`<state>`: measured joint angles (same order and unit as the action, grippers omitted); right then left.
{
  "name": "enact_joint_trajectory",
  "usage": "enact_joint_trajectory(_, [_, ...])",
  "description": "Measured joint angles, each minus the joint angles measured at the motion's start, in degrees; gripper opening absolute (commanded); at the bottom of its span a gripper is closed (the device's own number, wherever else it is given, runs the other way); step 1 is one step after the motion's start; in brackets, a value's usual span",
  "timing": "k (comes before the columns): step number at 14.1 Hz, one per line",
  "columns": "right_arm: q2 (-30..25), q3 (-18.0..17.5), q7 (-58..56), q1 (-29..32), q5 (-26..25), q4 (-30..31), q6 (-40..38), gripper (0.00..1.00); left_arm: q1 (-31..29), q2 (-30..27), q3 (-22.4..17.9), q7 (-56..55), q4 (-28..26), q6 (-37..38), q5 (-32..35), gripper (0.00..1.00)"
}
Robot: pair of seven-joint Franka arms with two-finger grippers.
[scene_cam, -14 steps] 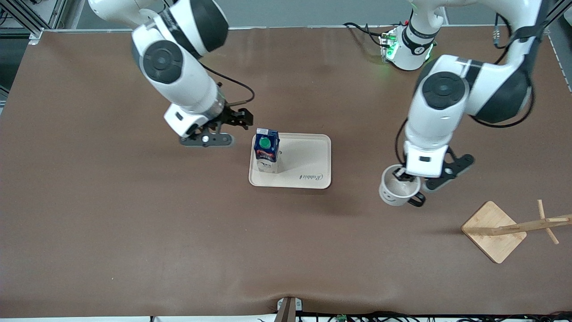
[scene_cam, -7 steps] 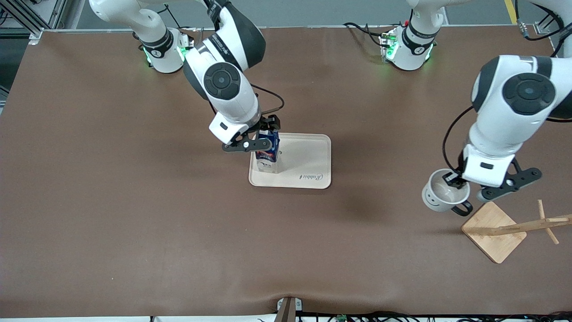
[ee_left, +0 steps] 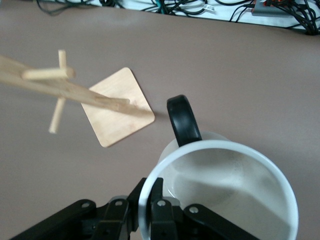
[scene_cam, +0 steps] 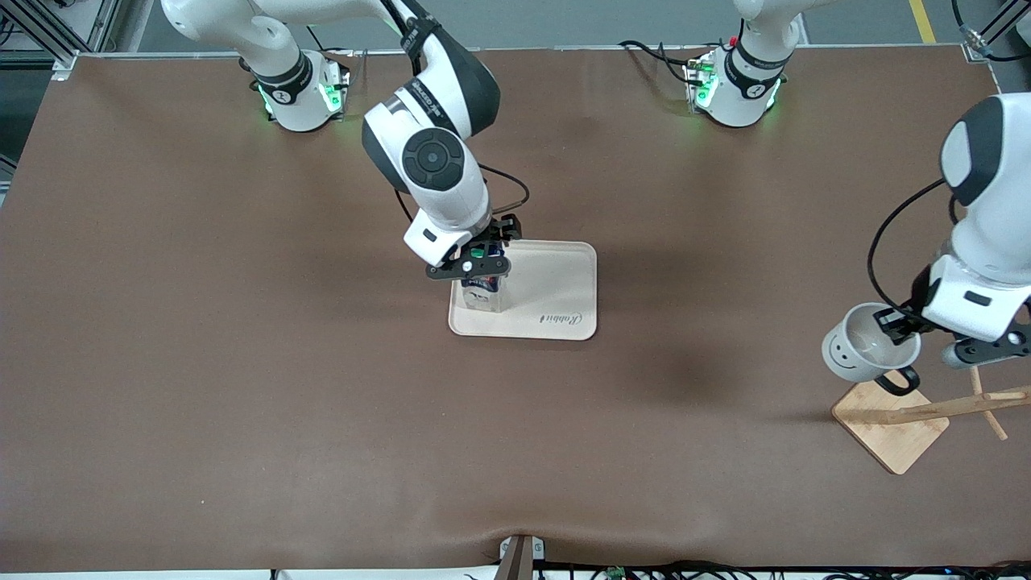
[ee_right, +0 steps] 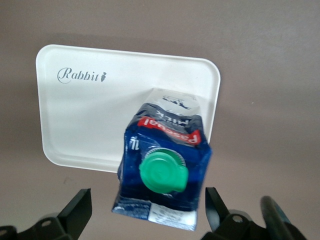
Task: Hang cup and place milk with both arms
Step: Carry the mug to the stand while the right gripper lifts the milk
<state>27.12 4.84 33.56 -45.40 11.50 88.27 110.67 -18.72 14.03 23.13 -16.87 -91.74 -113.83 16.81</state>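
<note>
The milk (scene_cam: 482,295), a blue gable-top carton with a green cap (ee_right: 162,172), stands upright on the cream tray (scene_cam: 556,282), at the tray's end toward the right arm. My right gripper (scene_cam: 475,256) hangs over the carton top, open. In the right wrist view (ee_right: 147,210) its fingers (ee_right: 80,206) flank the milk (ee_right: 165,150) without touching it. My left gripper (scene_cam: 894,324) is shut on the rim of the white smiley cup (scene_cam: 862,346) and holds it in the air beside the wooden rack (scene_cam: 946,408). The cup's black handle (ee_left: 182,120) points toward the rack's base (ee_left: 120,107).
The rack's square wooden base (scene_cam: 890,419) sits at the left arm's end of the table, and its pole with pegs (ee_left: 60,87) leans over it. The tray (ee_right: 100,115) carries a "Rabbit" print. Brown table mat lies all around.
My right gripper has swung from beside the tray to over the milk carton. My left arm has carried the cup toward the left arm's end of the table, up to the rack.
</note>
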Motion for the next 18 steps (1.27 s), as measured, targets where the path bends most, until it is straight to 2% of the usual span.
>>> enact_joint_trajectory(4, [0.73, 0.18, 0.53, -0.29, -0.08, 0.01, 0.44, 1.00, -2.02, 0.00, -0.07, 7.03, 1.56, 0.03, -2.27, 0.00])
enact_joint_trajectory(9, [2.58, 0.62, 0.53, -0.29, -0.51, 0.04, 2.38, 1.00, -7.98, 0.70, -0.21, 14.80, 1.58, 0.05, -7.66, 0.00])
enact_joint_trajectory(10, [3.09, 0.62, 0.53, -0.29, -1.22, 0.04, 2.74, 0.93, -8.75, 0.96, -0.21, 15.83, 1.58, 0.01, -8.29, 0.00])
enact_joint_trajectory(12, [3.78, 0.61, 0.53, -0.32, -4.11, 0.05, 2.96, 0.34, -9.14, 1.31, -0.21, 16.52, 1.60, -0.01, -8.78, 0.00])
enact_joint_trajectory(13, [3.89, 0.61, 0.53, -0.32, -4.91, 0.06, 2.91, 0.13, -9.23, 1.42, -0.21, 16.53, 1.61, -0.01, -8.78, 0.00])
enact_joint_trajectory(14, [3.89, 0.63, 0.53, -0.32, -5.18, 0.05, 2.87, 0.00, -9.49, 1.53, -0.22, 16.68, 1.61, -0.01, -8.79, 0.00])
enact_joint_trajectory(17, [3.64, 0.91, 0.74, -0.25, -4.57, -0.44, 2.33, 0.00, -10.10, 1.96, -0.22, 17.24, 1.67, -0.37, -8.79, 0.00])
enact_joint_trajectory(18, [3.49, 1.15, 0.98, -0.02, -2.77, -1.06, 0.87, 0.00, -10.07, 2.03, -0.11, 17.27, 1.75, -0.78, -8.80, 0.00])
